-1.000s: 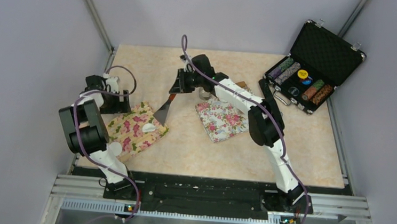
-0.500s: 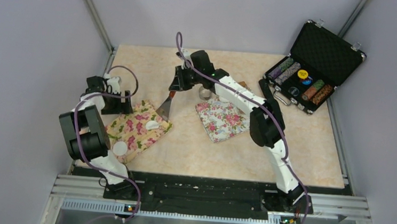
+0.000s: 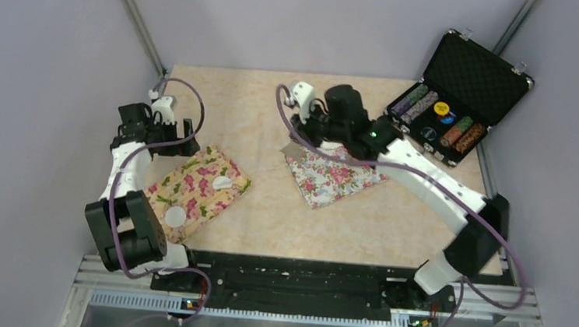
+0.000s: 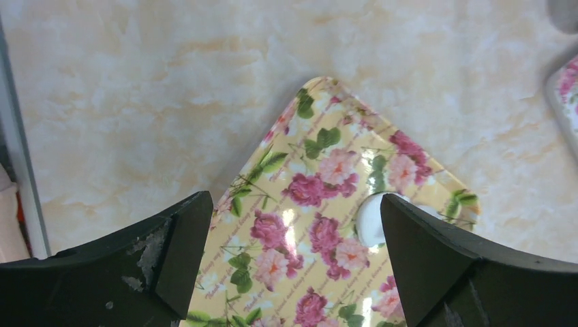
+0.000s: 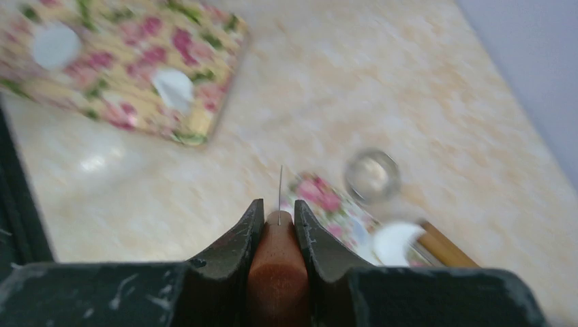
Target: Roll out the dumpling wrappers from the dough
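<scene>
Judged step: drawing the spatula back after placing the wrappers on the yellow tray.

Left side. Left gripper (image 4: 294,212): jaws spread wide, nothing between them, poised over the far corner of the yellow rose-patterned rectangular tray (image 4: 320,146). Leave parked there, clear of the two dumpling wrappers (image 3: 223,182), thin white discs lying flat on that tray. One just below the gripper, beside the finger on the right of the wrist view and partly hidden by it. The other farther along the tray, well apart from the gripper.

Right side. Right gripper (image 5: 278,211): clamped on the brown wooden handle of a thin-bladed metal spatula (image 5: 276,272). Keep the blade high over the pink floral tray (image 5: 317,192) just ahead of the gripper. Pass over the white crescent of dough (image 5: 395,243) ahead and to the right. Steer clear of the small round metal ring cutter (image 5: 371,175) beyond. Finished wrappers: far ahead and left of this gripper.
</scene>
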Tool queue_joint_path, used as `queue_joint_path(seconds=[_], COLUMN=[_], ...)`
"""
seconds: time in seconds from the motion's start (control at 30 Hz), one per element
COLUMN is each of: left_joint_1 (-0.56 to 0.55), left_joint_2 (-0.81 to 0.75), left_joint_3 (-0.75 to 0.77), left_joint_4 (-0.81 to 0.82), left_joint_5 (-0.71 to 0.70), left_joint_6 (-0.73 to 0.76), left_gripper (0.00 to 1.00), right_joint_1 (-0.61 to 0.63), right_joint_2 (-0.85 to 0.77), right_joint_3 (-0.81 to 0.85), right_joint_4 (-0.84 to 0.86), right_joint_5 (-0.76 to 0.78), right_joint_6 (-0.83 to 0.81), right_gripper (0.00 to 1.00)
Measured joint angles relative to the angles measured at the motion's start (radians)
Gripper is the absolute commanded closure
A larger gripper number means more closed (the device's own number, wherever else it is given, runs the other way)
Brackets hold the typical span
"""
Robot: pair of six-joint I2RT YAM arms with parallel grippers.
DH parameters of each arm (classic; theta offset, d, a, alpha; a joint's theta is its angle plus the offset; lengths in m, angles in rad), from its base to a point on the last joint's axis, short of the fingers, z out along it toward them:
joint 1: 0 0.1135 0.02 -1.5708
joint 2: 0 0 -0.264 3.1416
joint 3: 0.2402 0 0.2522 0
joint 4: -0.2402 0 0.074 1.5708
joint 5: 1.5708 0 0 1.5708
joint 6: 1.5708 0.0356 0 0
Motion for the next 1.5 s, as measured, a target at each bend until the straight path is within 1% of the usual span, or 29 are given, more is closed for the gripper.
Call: queue_joint_path(seconds=[0.13, 0.23, 0.33, 0.53, 0.63, 0.7, 0.73, 0.77, 0.83, 0.87, 0.9, 0.93, 0.97, 1.13, 1.27, 1.33, 1.4, 1.5], left_joint_1=[-0.002, -0.002, -0.003, -0.005, -0.005, -0.005, -0.005, -0.005, -0.005, -0.004, -0.003, -0.002, -0.001, 0.015, 0.083, 0.154, 0.249, 0.369], left_joint_2=[-0.123, -0.196, -0.245, -0.280, -0.279, -0.279, -0.280, -0.280, -0.280, -0.280, -0.280, -0.279, -0.279, -0.279, -0.294, -0.321, -0.352, -0.381], left_joint_3=[-0.003, -0.003, -0.009, -0.061, -0.071, -0.072, -0.074, -0.076, -0.082, -0.084, -0.086, -0.087, -0.087, -0.089, -0.089, -0.089, -0.089, -0.089], left_joint_4=[-0.019, -0.037, -0.044, -0.046, -0.056, -0.060, -0.060, -0.060, -0.060, -0.060, -0.060, -0.060, -0.060, -0.063, -0.085, -0.100, -0.112, -0.153], left_joint_5=[0.038, 0.074, 0.103, 0.127, 0.134, 0.142, 0.146, 0.148, 0.151, 0.151, 0.152, 0.154, 0.156, 0.182, 0.217, 0.211, 0.203, 0.221], left_joint_6=[-0.012, -0.026, -0.026, -0.021, -0.015, -0.010, -0.006, -0.003, 0.002, 0.003, 0.003, 0.004, 0.005, 0.010, 0.011, 0.005, 0.006, 0.026], left_gripper=[0.01, 0.01, 0.01, 0.01, 0.01, 0.01, 0.01, 0.01, 0.01, 0.01, 0.01, 0.01, 0.01, 0.01, 0.01, 0.01, 0.01, 0.01], right_joint_1=[-0.001, -0.004, -0.015, -0.101, -0.117, -0.117, -0.117, -0.117, -0.116, -0.117, -0.119, -0.120, -0.122, -0.122, -0.122, -0.122, -0.122, -0.122], right_joint_2=[-0.311, -0.496, -0.628, -0.979, -1.049, -1.043, -1.036, -1.025, -1.009, -1.007, -1.002, -0.998, -0.991, -0.961, -0.963, -0.971, -0.985, -1.004], right_joint_3=[-0.372, -0.583, -0.692, -0.912, -0.998, -1.045, -1.065, -1.084, -1.100, -1.099, -1.098, -1.098, -1.098, -1.052, -0.929, -0.865, -0.804, -0.769], right_joint_4=[0.071, 0.076, 0.034, -0.033, -0.055, -0.074, -0.085, -0.097, -0.109, -0.109, -0.116, -0.124, -0.133, -0.239, -0.324, -0.328, -0.320, -0.305], right_joint_5=[0.214, 0.353, 0.406, 0.405, 0.434, 0.449, 0.453, 0.455, 0.455, 0.447, 0.435, 0.420, 0.403, 0.264, 0.125, 0.080, 0.054, 0.063], right_joint_6=[-0.196, -0.332, -0.430, -0.594, -0.637, -0.645, -0.646, -0.644, -0.645, -0.629, -0.620, -0.605, -0.593, -0.574, -0.533, -0.488, -0.417, -0.351], right_gripper=[1.00, 1.00, 1.00, 0.99, 0.98, 0.94, 0.87, 0.77, 0.50, 0.28, 0.14, 0.03, 0.02, 0.01, 0.01, 0.01, 0.01, 0.01])
